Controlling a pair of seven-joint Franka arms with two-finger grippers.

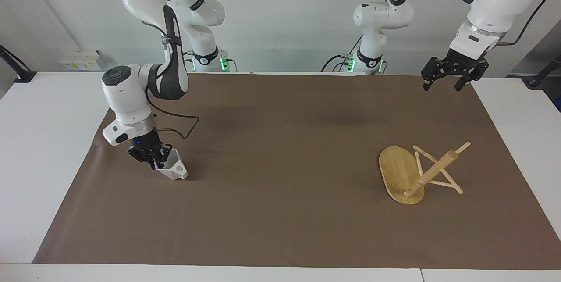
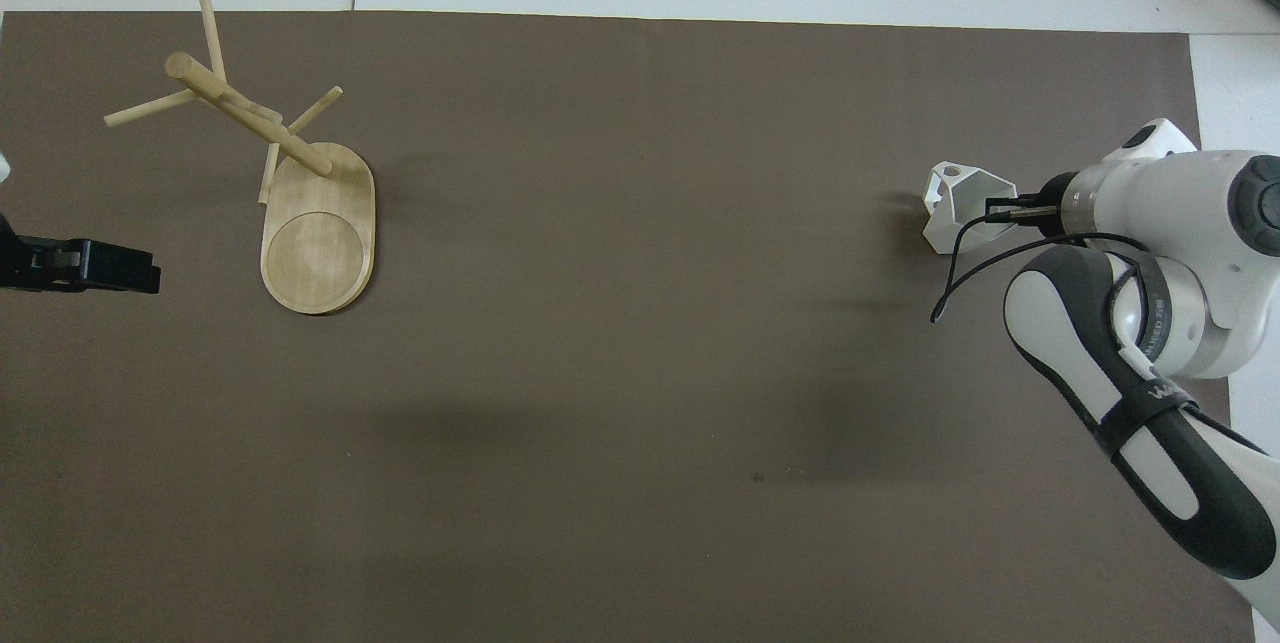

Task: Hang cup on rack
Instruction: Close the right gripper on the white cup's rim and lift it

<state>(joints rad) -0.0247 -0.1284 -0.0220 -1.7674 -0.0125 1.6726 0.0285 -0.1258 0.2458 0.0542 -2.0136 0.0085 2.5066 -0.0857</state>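
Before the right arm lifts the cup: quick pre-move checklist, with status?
1. Right gripper shut on the cup: ok; the fingers pinch its wall.
2. Cup still on the mat: cannot tell; it looks tilted, with its handle toward the table's middle.
3. Rack upright for hanging: ok; it stands, base flat on the mat, post and pegs up.
4. Left gripper free to steady the rack: ok; open, it waits over the mat's edge at its own end.
5. Path from cup to rack: ok; only bare mat lies between them.
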